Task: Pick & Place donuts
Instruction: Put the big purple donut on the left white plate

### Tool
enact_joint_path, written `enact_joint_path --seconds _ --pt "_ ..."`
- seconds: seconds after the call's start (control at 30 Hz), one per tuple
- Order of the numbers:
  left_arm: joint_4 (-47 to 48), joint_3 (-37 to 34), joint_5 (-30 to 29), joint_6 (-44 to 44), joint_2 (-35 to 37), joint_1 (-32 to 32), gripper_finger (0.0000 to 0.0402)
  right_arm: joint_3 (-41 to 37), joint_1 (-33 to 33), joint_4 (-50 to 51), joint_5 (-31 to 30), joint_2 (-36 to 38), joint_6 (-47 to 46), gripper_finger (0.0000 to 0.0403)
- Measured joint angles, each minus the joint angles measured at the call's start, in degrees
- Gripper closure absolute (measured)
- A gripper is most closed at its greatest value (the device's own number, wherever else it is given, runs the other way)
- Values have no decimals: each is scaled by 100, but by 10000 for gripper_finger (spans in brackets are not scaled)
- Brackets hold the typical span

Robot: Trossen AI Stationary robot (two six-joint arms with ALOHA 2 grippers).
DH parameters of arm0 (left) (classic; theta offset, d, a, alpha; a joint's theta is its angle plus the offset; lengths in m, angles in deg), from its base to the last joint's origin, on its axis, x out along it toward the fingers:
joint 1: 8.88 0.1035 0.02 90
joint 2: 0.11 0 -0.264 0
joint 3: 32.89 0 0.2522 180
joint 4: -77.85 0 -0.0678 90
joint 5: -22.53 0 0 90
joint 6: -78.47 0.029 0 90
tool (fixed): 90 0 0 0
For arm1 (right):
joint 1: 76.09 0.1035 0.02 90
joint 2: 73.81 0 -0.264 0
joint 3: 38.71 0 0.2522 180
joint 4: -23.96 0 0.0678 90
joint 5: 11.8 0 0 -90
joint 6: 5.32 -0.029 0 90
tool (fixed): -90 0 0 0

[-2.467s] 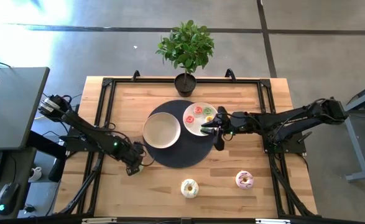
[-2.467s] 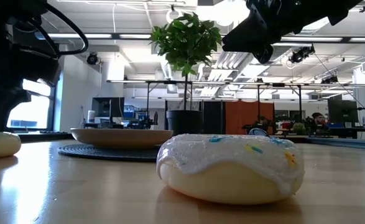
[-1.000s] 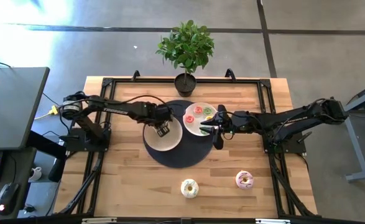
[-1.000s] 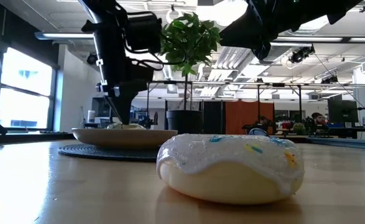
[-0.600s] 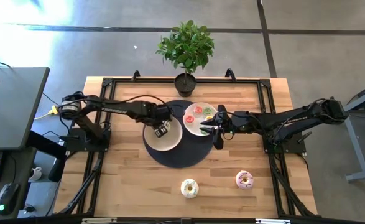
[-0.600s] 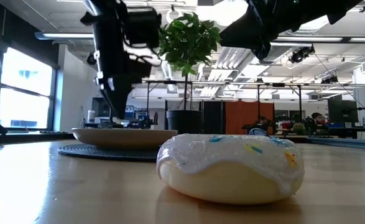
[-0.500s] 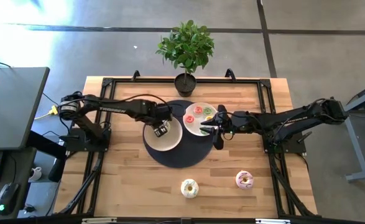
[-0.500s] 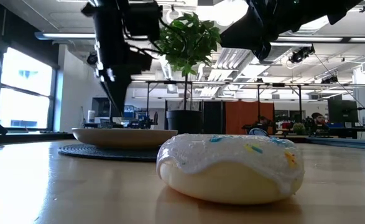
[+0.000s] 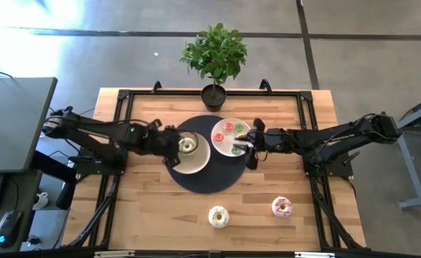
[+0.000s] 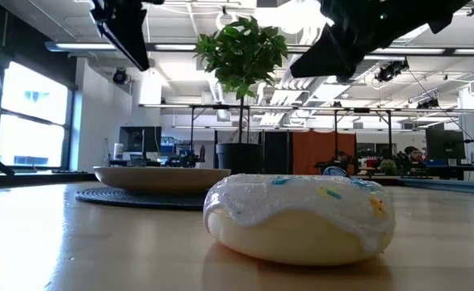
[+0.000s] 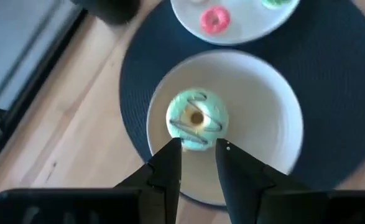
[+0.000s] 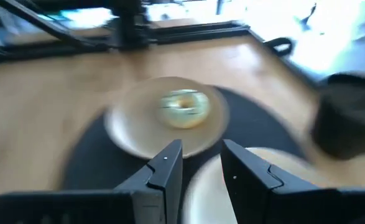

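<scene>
You get bright daylight from the windows (image 10: 27,121) and ceiling lights (image 10: 301,16), with glare on the floor (image 9: 24,43). Your right wrist view smears badly; the plate (image 12: 132,134) there looks blurred.

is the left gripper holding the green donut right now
No, the green donut lies on the white plate, with the open left gripper empty above it.

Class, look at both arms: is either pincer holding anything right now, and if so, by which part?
Nothing is held. The left pincer is open above the green-iced donut, which lies on the cream plate. The right pincer is open and empty.
</scene>
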Motion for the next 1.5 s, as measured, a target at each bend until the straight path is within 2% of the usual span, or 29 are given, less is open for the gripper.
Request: enact_joint_path --seconds 0.1,0.2,0.37,0.63,1.0,1.2,1.33,1.5 --pt "94 -272 -388 -419 83 -342 305 1 -70 2 -392 0 360 295" --pt "-7 -527 -532 -747 88 -562 305 2 -103 111 -326 0 -69 295" --pt "12 -900 -480 -1144 85 -787 305 0 27 583 989 0 -278 295" --pt "-67 -1060 -512 -1477 85 -776 305 2 642 1205 1879 111 -1021 277" --pt "-807 -1060 -550 -1385 83 -776 305 2 1582 3272 1977 109 -2334 204" --pt "-943 -1060 -576 -1428 83 -774 305 2 2439 4225 2274 109 -2954 190" --pt "-1170 -1060 -582 -1424 83 -774 305 -31 2995 4391 2112 105 -3155 194" --pt "-1202 -1060 -701 -1411 83 -775 305 -419 3549 3897 1843 103 -3498 198"
